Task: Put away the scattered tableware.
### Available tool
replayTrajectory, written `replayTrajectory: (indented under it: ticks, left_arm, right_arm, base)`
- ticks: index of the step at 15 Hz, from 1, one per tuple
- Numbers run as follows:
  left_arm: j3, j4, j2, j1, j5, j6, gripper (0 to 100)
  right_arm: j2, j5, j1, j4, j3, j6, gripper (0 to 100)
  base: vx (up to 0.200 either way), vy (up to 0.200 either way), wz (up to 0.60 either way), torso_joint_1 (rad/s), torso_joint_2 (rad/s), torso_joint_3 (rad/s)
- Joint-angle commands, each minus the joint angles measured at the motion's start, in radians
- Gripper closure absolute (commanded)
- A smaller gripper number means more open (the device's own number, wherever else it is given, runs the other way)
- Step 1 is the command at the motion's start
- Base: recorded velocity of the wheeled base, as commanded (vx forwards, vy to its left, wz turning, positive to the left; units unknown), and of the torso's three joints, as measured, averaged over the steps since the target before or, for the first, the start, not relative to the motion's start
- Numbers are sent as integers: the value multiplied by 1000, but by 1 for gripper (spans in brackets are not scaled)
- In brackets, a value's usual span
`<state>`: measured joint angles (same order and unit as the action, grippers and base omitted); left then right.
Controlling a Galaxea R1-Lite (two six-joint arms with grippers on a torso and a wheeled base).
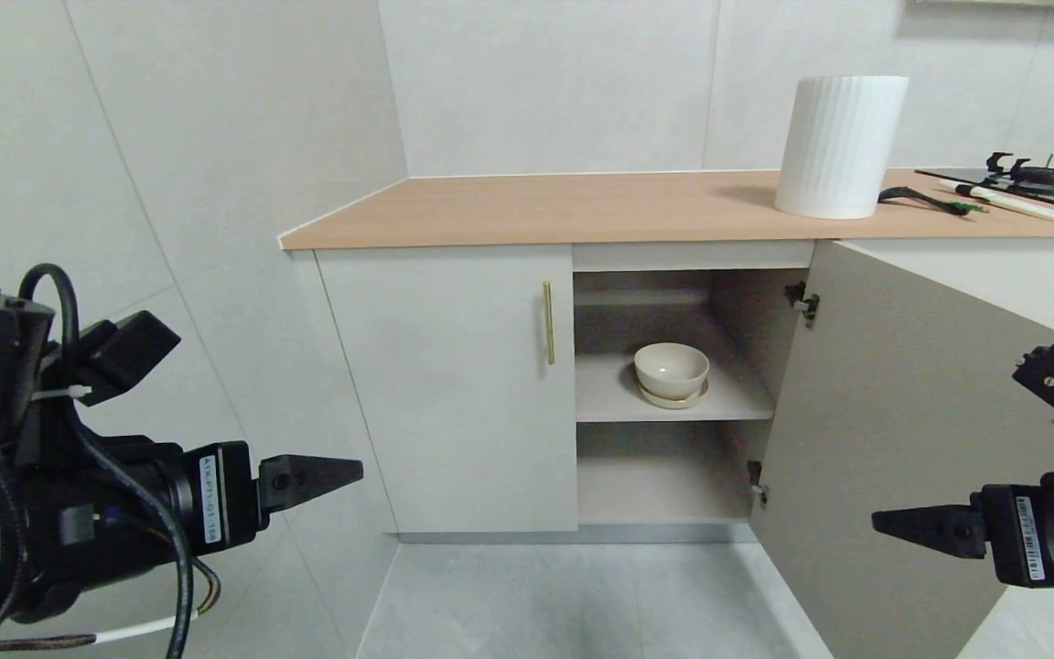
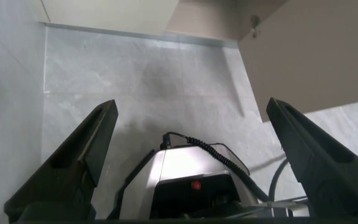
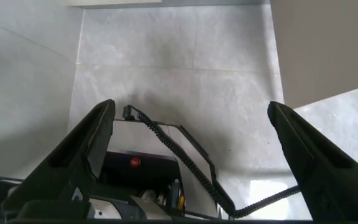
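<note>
Light-wood countertop (image 1: 582,206) carries the tableware judged left to be put away: a dark-handled utensil (image 1: 925,199) and a long pale utensil (image 1: 1012,203), laid near each other at the far right end, between a ribbed white container (image 1: 841,146) and a black hob (image 1: 1048,174). Both pieces are laid flat, their long axes slanting along the counter from left-rear to right-front. What kind of utensils they are cannot be made out at this range; a ladle and a knife or chopsticks are possible. Below, the cabinet (image 1: 692,256) is shown with its right door (image 1: 884,412) swung wide, and a cream bowl (image 1: 671,369) is seen stacked on a gold-rimmed plate (image 1: 673,397) on the middle shelf (image 1: 609,394). The left gripper (image 1: 312,478) and the right gripper (image 1: 920,529) are held low on either side of the cabinet, well apart from everything. In the wrist views the left gripper (image 2: 191,106) and the right gripper (image 3: 191,104) are each seen with fingers spread wide over the grey floor (image 2: 166,68), nothing between them. The utensils lie above and ahead of the right gripper, which is judged much the nearer. A raise to counter height with the fingers set across the handles would be called for.
</note>
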<state>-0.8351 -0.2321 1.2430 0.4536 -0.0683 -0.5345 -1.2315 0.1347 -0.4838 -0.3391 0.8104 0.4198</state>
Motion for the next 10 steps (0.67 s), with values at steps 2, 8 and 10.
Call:
replayTrajectory:
  ticks: [2, 8, 10]
  left_arm:
    - [7, 0, 4, 0, -1, 19, 0]
    - [7, 0, 3, 0, 1, 19, 0]
    - [10, 0, 1, 0, 1, 19, 0]
  right_arm:
    - [0, 0, -2, 0, -16, -13, 0]
    - [47, -1, -2, -101, -14, -92, 0]
    - [69, 3, -1, -135, -7, -96, 0]
  base:
    - [0, -200, 0, 7, 7, 7]
    - [0, -200, 0, 2, 2, 2]
    - [0, -200, 0, 5, 5, 0]
